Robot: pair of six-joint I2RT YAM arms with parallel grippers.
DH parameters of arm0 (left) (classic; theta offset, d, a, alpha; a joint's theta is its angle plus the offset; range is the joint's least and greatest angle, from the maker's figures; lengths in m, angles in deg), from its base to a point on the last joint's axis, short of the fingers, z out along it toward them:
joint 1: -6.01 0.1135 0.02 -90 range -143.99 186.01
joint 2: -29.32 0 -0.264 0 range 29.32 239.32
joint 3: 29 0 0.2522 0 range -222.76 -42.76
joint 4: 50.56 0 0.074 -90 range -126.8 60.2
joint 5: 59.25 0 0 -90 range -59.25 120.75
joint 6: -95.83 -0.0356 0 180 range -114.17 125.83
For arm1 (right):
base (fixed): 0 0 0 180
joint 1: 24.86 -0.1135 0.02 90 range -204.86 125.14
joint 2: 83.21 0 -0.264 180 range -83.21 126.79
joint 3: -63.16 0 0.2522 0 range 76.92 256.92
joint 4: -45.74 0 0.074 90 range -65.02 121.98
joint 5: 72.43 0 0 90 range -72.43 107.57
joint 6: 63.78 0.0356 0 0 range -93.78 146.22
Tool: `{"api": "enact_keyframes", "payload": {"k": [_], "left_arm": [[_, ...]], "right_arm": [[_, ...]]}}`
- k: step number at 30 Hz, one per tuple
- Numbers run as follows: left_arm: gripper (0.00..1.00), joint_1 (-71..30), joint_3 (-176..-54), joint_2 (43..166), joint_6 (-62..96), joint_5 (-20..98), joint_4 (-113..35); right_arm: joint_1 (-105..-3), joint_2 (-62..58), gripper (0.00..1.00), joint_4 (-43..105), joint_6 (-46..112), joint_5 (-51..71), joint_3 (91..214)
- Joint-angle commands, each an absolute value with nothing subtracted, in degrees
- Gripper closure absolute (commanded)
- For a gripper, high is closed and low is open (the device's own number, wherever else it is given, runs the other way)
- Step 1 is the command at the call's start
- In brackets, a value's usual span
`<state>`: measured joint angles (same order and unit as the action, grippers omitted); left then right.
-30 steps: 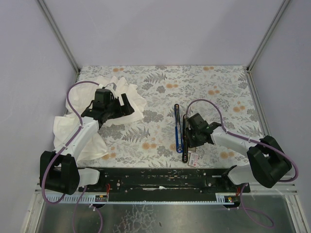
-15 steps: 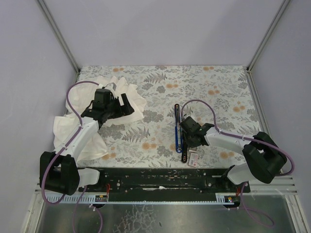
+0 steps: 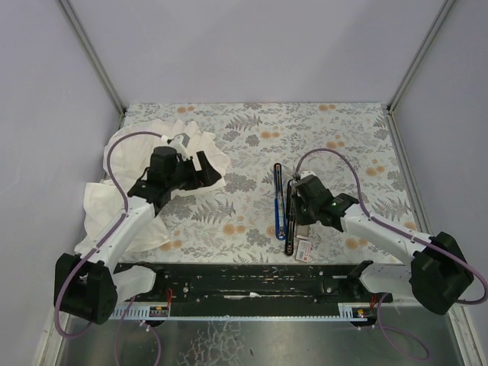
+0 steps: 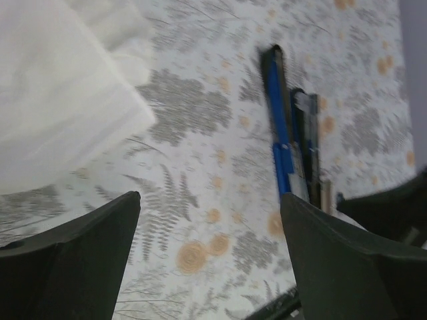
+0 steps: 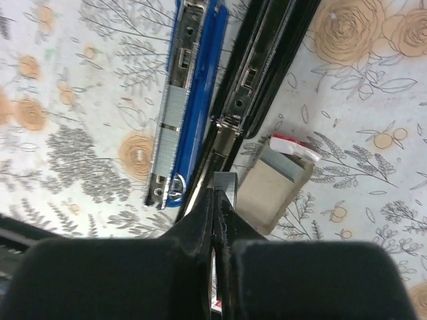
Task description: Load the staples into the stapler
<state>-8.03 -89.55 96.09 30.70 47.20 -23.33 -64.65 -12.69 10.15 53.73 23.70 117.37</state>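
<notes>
Right arm elbow swung outward since 0.5 s ago. Right gripper [image 5: 215, 197] fingers together, pinching a short grey staple strip [image 5: 225, 181] beside the opened blue-black stapler [image 3: 279, 200], flat mid-table. Staple box [image 5: 277, 181] just beside. Left gripper [image 4: 210, 220] fingers apart, by the white cloth [image 4: 60, 87]

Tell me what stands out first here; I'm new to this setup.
The blue and black stapler lies opened flat mid-table. The right arm's fingers are shut at its near end, beside a small red-labelled staple box. On the left, a large white cloth sprawls by the left arm's fingers, which are spread wide.
</notes>
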Motion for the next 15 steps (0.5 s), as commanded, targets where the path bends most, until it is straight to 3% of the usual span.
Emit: {"api": "enact_keyframes", "payload": {"k": [1, 8, 15], "left_arm": [[0.15, -15.0, -85.8, 91.8, 37.6, 51.6, -32.8], [0.16, -28.5, -76.4, 86.2, 56.5, 57.1, -57.7], [0.18, -35.1, -73.5, 86.6, 65.8, 58.9, -75.1]], "right_arm": [[-61.2, -17.5, 1.0, 14.0, 54.9, 13.3, 118.4], [-59.2, -27.3, 1.0, 31.2, 66.8, -5.0, 117.1], [-59.1, -30.5, 1.0, 49.7, 78.3, -14.4, 116.1]]}}
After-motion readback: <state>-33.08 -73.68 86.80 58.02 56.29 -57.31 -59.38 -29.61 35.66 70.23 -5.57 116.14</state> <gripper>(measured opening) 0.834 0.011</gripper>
